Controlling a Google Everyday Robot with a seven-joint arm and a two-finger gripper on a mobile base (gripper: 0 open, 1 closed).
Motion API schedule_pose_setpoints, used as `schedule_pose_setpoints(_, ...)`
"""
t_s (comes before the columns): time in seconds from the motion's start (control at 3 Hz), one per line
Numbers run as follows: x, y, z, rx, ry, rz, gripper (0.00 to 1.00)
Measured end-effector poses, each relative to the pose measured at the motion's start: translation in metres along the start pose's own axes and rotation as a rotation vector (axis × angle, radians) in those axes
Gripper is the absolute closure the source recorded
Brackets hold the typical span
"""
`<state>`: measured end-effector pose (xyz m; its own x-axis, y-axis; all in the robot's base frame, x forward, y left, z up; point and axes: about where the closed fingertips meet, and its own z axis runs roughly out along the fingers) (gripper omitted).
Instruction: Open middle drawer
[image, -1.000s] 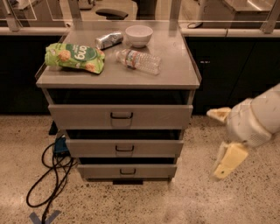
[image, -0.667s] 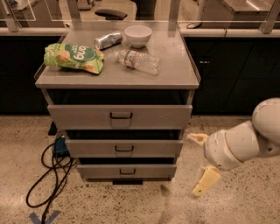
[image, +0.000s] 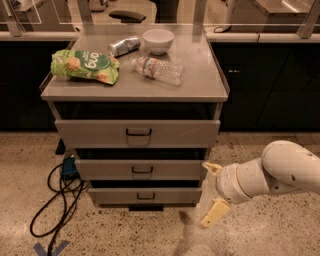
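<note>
Now my gripper (image: 213, 191), two cream fingers apart, hangs at three o'clock of the grey metal middle drawer (image: 141, 170), one of three.

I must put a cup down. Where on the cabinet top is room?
Free: front strip of the grey cabinet top, before the green snack bag and clear plastic bottle; also its right side. Crowded: the back, with silver can and white bowl. The hand hangs right of the grey middle drawer.

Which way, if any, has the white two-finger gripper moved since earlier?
Yes: the white two-finger gripper moved left and down, to the right end of the grey metal middle drawer.
</note>
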<state>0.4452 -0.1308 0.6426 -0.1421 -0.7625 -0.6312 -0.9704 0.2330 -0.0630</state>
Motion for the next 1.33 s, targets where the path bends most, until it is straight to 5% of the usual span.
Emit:
schedule_pose_setpoints(0.67,0.001,0.001,0.013,0.051,0.032,-0.015,0.00)
schedule_pose_setpoints(1.0,-0.013,-0.016,0.063,0.103,0.035,-0.098,0.00)
schedule_pose_setpoints(1.33,-0.025,-0.057,0.124,0.106,-0.024,-0.111,0.00)
